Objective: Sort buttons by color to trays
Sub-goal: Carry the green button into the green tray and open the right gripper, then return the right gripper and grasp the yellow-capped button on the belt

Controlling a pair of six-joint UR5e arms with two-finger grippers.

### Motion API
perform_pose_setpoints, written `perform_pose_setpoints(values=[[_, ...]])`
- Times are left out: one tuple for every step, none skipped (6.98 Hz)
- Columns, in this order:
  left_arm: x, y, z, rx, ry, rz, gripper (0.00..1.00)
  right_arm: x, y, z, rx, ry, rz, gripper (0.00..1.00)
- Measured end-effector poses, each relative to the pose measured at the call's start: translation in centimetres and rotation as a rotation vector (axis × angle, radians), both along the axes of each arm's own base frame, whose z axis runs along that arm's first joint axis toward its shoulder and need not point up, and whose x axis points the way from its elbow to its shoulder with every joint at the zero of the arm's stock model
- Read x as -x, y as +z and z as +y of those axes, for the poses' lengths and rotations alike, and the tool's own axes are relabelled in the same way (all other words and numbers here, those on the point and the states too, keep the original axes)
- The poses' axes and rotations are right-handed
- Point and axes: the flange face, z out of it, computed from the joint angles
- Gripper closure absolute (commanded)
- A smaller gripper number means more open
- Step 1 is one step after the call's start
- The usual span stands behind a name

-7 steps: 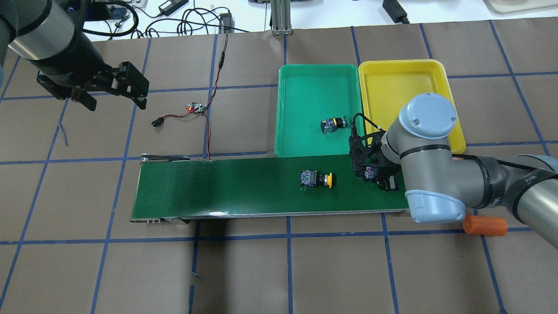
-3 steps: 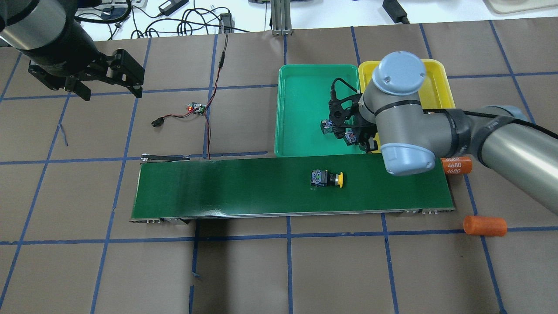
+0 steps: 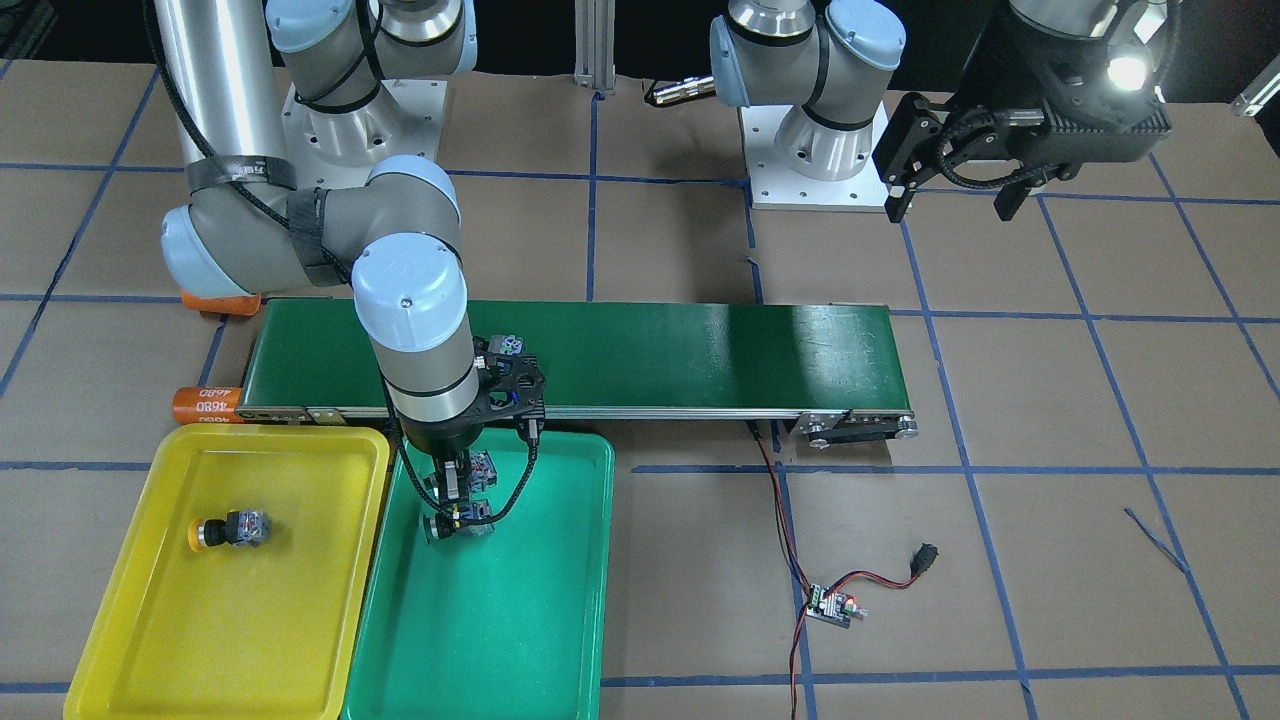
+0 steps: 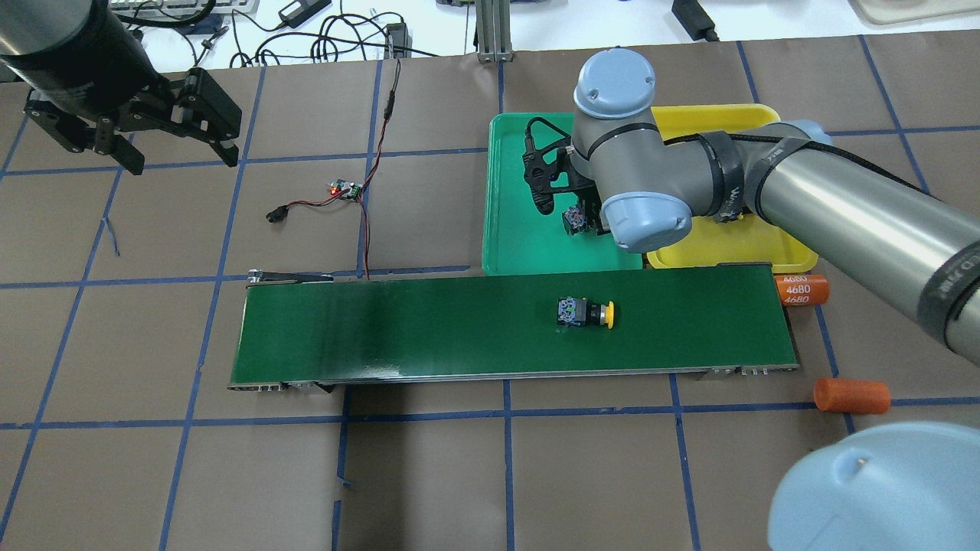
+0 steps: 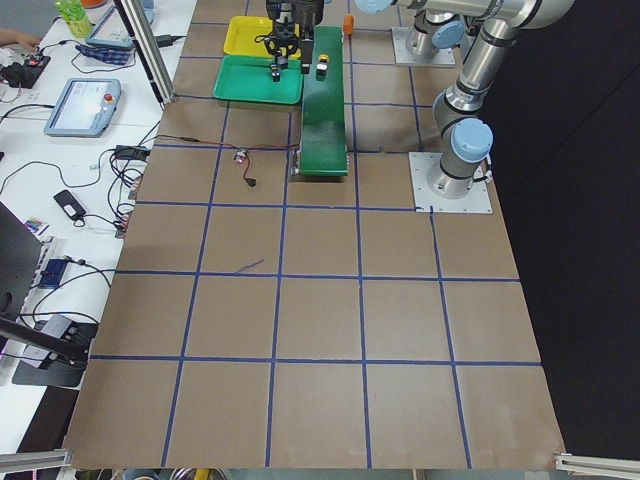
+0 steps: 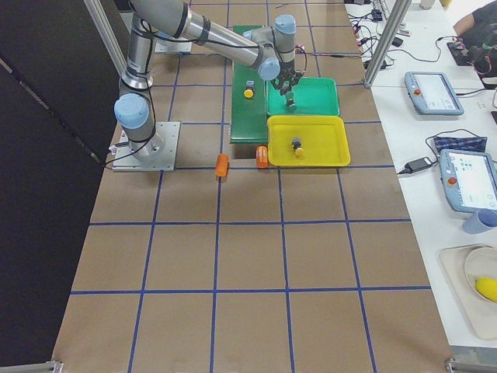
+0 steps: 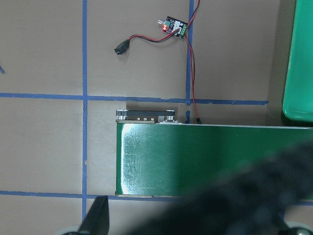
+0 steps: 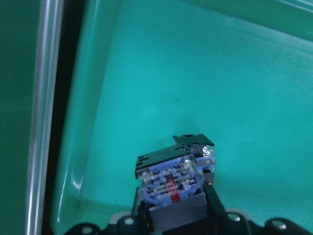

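Note:
My right gripper [image 3: 460, 482] is shut on a button [image 8: 171, 188] and holds it over the green tray [image 4: 528, 245]; the terminal end faces the wrist camera and the cap is hidden. A second button [image 4: 574, 222] lies in that tray just beside it, also in the front view [image 3: 468, 518]. A yellow-capped button [image 4: 586, 314] lies on the dark-green conveyor belt [image 4: 429, 329]. Another yellow-capped button [image 3: 230, 530] lies in the yellow tray [image 3: 150, 620]. My left gripper [image 4: 184, 162] is open and empty, high above the table's far left.
Two orange cylinders lie by the belt's right end, one numbered [image 4: 800, 289] and one plain [image 4: 851, 396]. A small circuit board [image 4: 344, 190] with red and black wires lies left of the green tray. My right forearm crosses over the yellow tray.
My right gripper carried its button from the belt's right end to over the green tray. The yellow-capped button rode right along the belt. My left gripper rose a little.

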Motion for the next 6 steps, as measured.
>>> perform_pose_setpoints(values=[[0.0,-0.3,-0.1,-0.006,0.001,0.0,0.0,0.0,-0.2,-0.1,-0.012,-0.005,0.002,0.0],[0.1,-0.6,-0.1,-0.012,0.0,0.002,0.0,0.2,-0.2,-0.1,-0.017,-0.009,0.003,0.0],[0.1,-0.6,-0.1,-0.01,0.0,0.003,0.0,0.5,0.1,0.0,-0.016,-0.014,0.005,0.0],[0.1,-0.6,-0.2,-0.005,0.0,0.005,0.0,1.1,0.8,0.4,-0.016,-0.022,0.01,0.0],[0.1,-0.7,-0.2,-0.001,0.0,0.005,0.0,2.7,1.8,1.3,-0.027,-0.047,0.014,0.0],[0.1,-0.7,-0.3,0.004,-0.001,0.005,0.0,5.8,2.5,2.5,-0.045,-0.092,0.015,0.0]])
